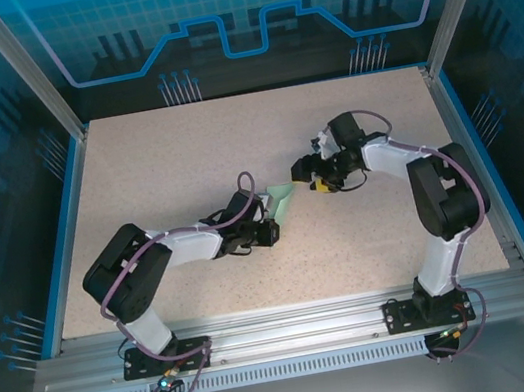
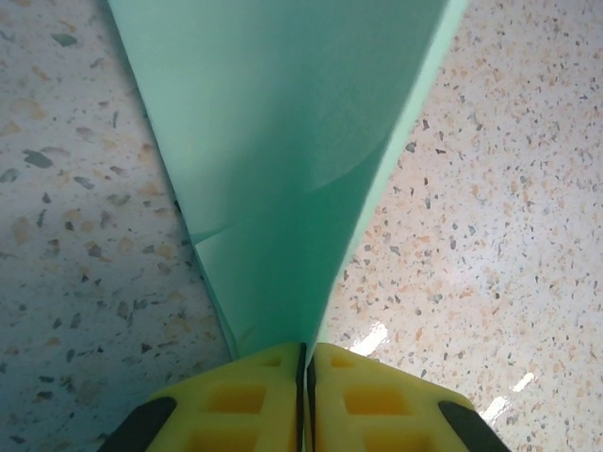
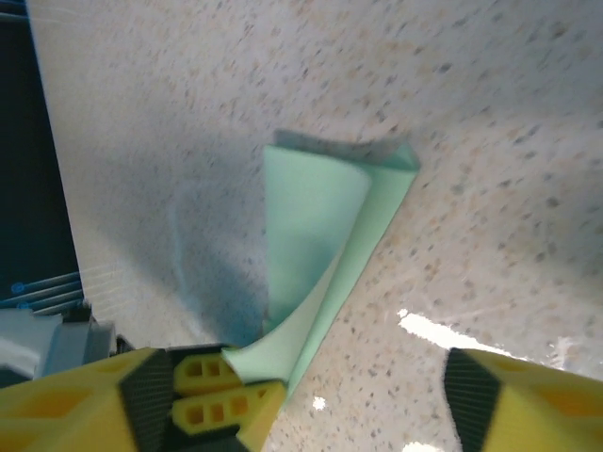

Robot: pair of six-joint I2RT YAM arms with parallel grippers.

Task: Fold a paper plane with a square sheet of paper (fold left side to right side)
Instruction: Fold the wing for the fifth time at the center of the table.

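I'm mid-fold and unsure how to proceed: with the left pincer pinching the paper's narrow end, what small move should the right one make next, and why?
Probably lower the open right pincer onto the folded paper and press its bulging top layer flat. The left pincer is shut on the narrow end, anchoring it, while that layer curves up, uncreased.

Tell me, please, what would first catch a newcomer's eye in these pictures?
The pale mint-green paper, partly folded and tapering, sits mid-table between the two arms. The left pincer is shut on its narrow end. The right pincer stands open, facing the paper from the other side.
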